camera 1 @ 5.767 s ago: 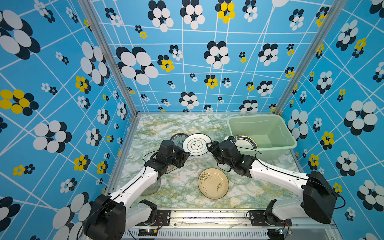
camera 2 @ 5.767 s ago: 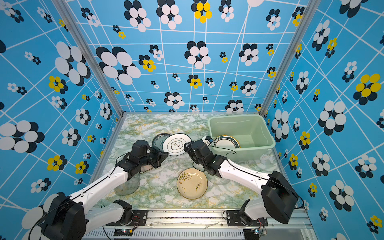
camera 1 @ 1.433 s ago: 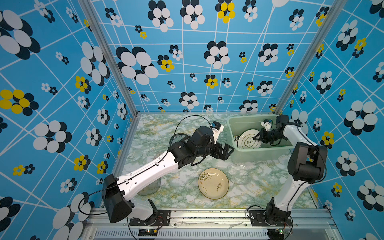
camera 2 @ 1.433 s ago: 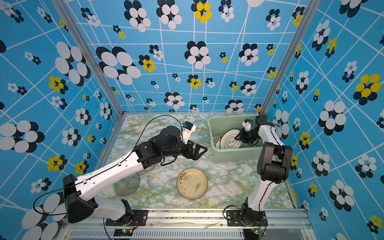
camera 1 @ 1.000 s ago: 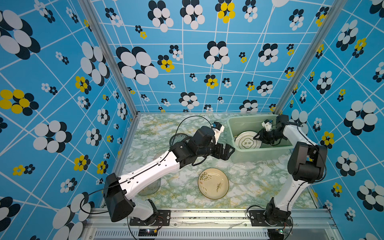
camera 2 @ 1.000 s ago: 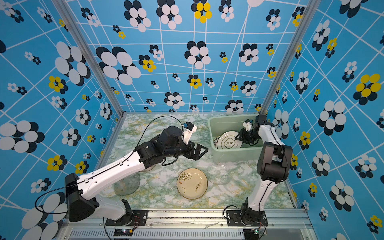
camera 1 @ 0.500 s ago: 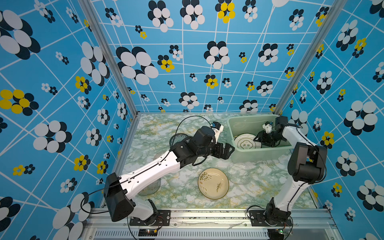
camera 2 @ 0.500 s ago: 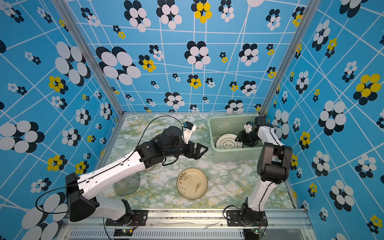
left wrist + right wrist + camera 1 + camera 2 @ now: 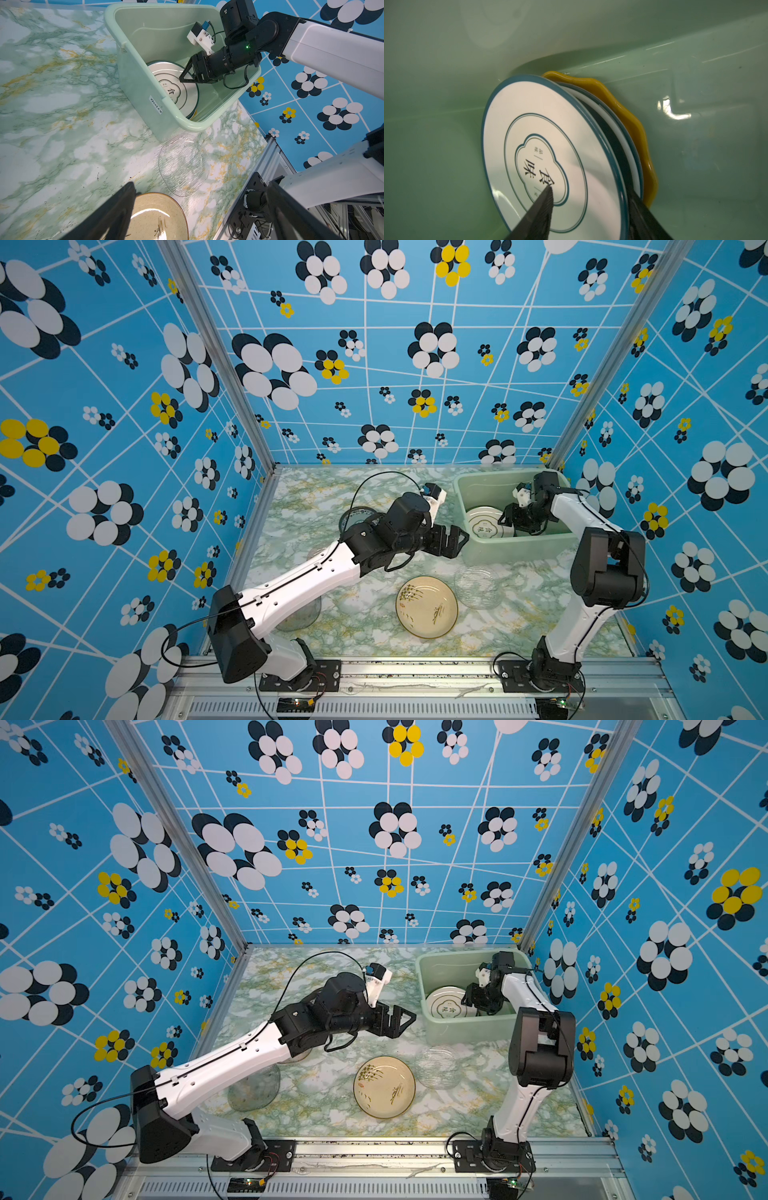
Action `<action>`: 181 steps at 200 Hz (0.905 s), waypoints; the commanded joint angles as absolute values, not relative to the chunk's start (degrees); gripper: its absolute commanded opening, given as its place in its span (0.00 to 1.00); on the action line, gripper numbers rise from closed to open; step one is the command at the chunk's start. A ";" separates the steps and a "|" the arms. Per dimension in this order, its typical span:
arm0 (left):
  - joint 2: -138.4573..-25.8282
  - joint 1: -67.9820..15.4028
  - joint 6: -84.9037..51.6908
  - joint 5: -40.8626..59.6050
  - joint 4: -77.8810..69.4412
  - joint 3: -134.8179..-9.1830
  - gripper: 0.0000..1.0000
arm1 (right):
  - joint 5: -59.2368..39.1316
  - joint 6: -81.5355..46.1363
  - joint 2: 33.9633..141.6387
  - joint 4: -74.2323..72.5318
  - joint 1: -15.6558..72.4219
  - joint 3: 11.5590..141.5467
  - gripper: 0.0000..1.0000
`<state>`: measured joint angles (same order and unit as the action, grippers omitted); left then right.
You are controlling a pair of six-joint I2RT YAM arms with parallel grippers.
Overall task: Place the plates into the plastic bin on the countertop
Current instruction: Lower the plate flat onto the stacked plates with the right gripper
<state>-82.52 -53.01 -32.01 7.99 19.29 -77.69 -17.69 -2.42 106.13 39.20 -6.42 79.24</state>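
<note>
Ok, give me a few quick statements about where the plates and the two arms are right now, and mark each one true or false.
1. The beige plate lies on the countertop, outside the plastic bin. True.
2. The left gripper holds a plate. False: its fingers are spread and empty, beside the bin's outer wall.
3. A yellow scalloped plate sits under the other plates stacked in the bin. True.
4. The clear glass plate next to the beige one is inside the bin. False: it lies on the countertop in front of the bin.
5. The right gripper hangs over bare countertop. False: it is down inside the bin, at the white plate.
</note>
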 commanded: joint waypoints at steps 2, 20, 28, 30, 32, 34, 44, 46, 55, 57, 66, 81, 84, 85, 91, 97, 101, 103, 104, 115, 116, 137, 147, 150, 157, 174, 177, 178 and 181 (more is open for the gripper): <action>-82.27 -53.26 -32.76 6.70 17.98 -76.67 0.99 | -14.41 -4.32 101.87 36.66 -3.79 76.88 0.60; -82.18 -53.22 -33.10 6.42 17.49 -76.34 0.99 | -11.29 -4.67 100.08 35.14 -1.89 75.10 0.63; -82.05 -53.18 -33.05 6.38 17.40 -76.20 0.99 | -10.21 -4.77 99.47 34.57 -1.30 74.48 0.64; -82.01 -53.20 -33.07 6.34 17.36 -76.20 0.99 | -9.98 -4.84 99.38 34.48 -1.16 74.34 0.64; -82.00 -53.18 -33.05 6.31 17.33 -76.20 0.99 | -9.77 -4.84 99.27 34.42 -1.04 74.24 0.64; -81.94 -53.20 -33.11 6.26 17.32 -76.16 0.99 | -9.52 -4.94 99.13 34.31 -0.92 74.09 0.64; -81.74 -53.15 -33.00 6.16 17.32 -76.14 0.99 | -8.53 -5.34 98.60 33.97 -0.59 73.53 0.64; -81.67 -53.12 -33.03 6.20 17.32 -76.10 0.99 | -8.24 -5.47 98.50 33.94 -0.54 73.42 0.64; -81.36 -53.09 -32.87 6.03 17.36 -75.87 0.99 | -7.47 -5.69 97.84 33.54 -0.36 72.92 0.65; -81.31 -53.11 -32.92 5.95 17.32 -75.85 0.99 | -7.36 -5.71 97.76 33.41 -0.31 72.79 0.65; -80.98 -52.99 -32.79 5.76 17.31 -75.55 0.99 | -6.59 -5.89 96.85 32.87 -0.06 72.16 0.66; -80.36 -52.82 -32.54 5.54 17.44 -75.19 0.99 | -6.41 -6.00 95.11 31.63 0.17 70.95 0.69; -80.27 -52.70 -32.47 5.54 17.55 -75.15 0.99 | -6.60 -6.08 94.67 31.30 0.17 70.67 0.70; -80.26 -52.67 -32.45 5.54 17.56 -75.15 0.99 | -6.69 -6.07 94.53 31.16 0.22 70.53 0.70; -80.06 -52.52 -32.12 5.54 17.96 -75.35 0.99 | -7.22 -5.98 93.59 30.38 0.37 69.84 0.71; -79.90 -52.13 -31.75 5.40 18.71 -75.76 0.99 | -7.42 -6.17 92.59 29.47 0.59 69.06 0.73; -79.84 -51.89 -31.52 5.08 19.51 -76.13 0.99 | -7.58 -6.26 91.84 28.80 0.62 68.50 0.74; -79.86 -51.78 -31.39 4.94 19.93 -76.36 0.99 | -7.67 -6.25 91.47 28.47 0.68 68.12 0.75; -79.87 -51.68 -31.34 4.84 20.12 -76.41 0.99 | -7.70 -6.24 91.31 28.21 0.74 67.99 0.75; -79.42 -50.64 -30.24 4.27 21.77 -77.29 0.99 | -7.59 -6.24 89.34 26.66 1.05 66.49 0.77; -79.35 -50.50 -30.11 4.20 21.92 -77.36 0.99 | -7.57 -6.24 89.23 26.56 1.10 66.42 0.78; -77.53 -48.42 -27.46 2.29 23.28 -77.84 0.99 | -7.14 -6.03 87.37 25.61 1.15 65.08 0.80; -76.47 -47.22 -26.27 1.71 23.37 -77.61 0.99 | -7.04 -5.68 87.47 26.30 1.15 65.23 0.80; -76.13 -46.79 -25.96 1.65 23.45 -77.46 0.99 | -7.16 -5.60 87.55 26.57 1.22 65.28 0.80; -75.36 -45.87 -25.57 1.50 23.55 -77.27 0.99 | -7.30 -5.33 87.87 26.94 1.15 65.37 0.80; -73.74 -43.53 -25.31 1.56 23.89 -76.52 0.99 | -7.38 -5.08 88.71 27.40 1.20 65.49 0.79; -73.51 -43.25 -25.31 1.55 23.92 -76.36 0.99 | -7.34 -5.03 88.82 27.35 1.18 65.48 0.79; -73.40 -43.16 -25.31 1.56 23.95 -76.28 0.99 | -7.27 -4.98 88.84 27.39 1.16 65.48 0.79; -73.13 -42.72 -25.29 1.60 24.08 -76.13 0.99 | -7.22 -4.98 88.96 27.33 1.17 65.48 0.79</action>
<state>-76.79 -45.28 -27.75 3.09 22.59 -75.92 -7.33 -5.72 88.23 26.65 0.69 65.89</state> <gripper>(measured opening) 0.992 0.796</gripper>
